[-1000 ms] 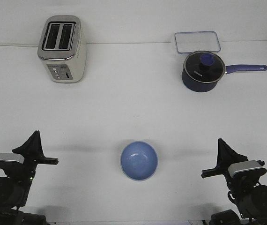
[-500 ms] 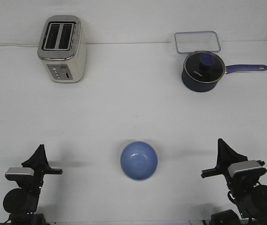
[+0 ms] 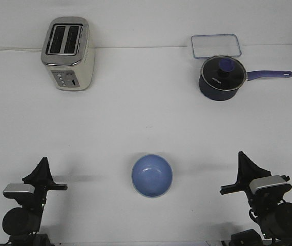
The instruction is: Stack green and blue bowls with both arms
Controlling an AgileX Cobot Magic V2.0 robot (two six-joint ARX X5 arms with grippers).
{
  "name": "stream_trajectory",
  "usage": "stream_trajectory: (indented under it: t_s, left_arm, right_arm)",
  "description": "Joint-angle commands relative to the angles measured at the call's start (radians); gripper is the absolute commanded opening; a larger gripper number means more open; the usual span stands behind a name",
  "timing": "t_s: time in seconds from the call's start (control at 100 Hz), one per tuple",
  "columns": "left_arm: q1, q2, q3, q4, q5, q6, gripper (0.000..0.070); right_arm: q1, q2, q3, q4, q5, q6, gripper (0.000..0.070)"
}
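The periwinkle blue bowl (image 3: 151,176) sits upright on the white table, near the front edge at the centre. The green bowl does not show in this view. My left gripper (image 3: 43,165) is at the front left, well to the left of the blue bowl, its fingers together and holding nothing. My right gripper (image 3: 243,158) is at the front right, well to the right of the bowl, its fingers also together and empty. Both grippers are apart from the bowl.
A cream and silver toaster (image 3: 67,53) stands at the back left. A dark navy saucepan (image 3: 222,78) with a lid and a long blue handle stands at the back right. A clear rectangular container (image 3: 215,45) lies behind it.
My left arm has drawn back and down towards the front edge, ending a little farther right than a second ago. The right arm and the blue bowl have not moved.
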Motion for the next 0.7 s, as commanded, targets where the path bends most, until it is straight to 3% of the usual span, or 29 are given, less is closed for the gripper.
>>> stream_trajectory:
  t_s: [0.0, 0.25, 0.42, 0.57, 0.69]
  left_arm:
    - [0.0, -0.001, -0.019, 0.011, -0.002, -0.006, 0.0015]
    - [0.0, -0.001, -0.019, 0.011, -0.002, -0.006, 0.0015]
    - [0.0, -0.001, -0.019, 0.011, -0.002, -0.006, 0.0015]
    - [0.0, -0.001, -0.019, 0.011, -0.002, -0.006, 0.0015]
    - [0.0, -0.001, -0.019, 0.011, -0.002, -0.006, 0.0015]
  right_arm:
    - [0.001, -0.002, 0.004, 0.01, 0.0, 0.004, 0.0]
    - [0.001, -0.002, 0.003, 0.011, 0.001, -0.003, 0.0]
    - [-0.055, -0.024, -0.033, 0.038, 0.008, -0.156, 0.0]
    - [-0.159, -0.112, -0.216, 0.2, -0.005, -0.296, 0.0]
    - [-0.205, -0.194, -0.379, 0.304, -0.006, -0.343, 0.0]
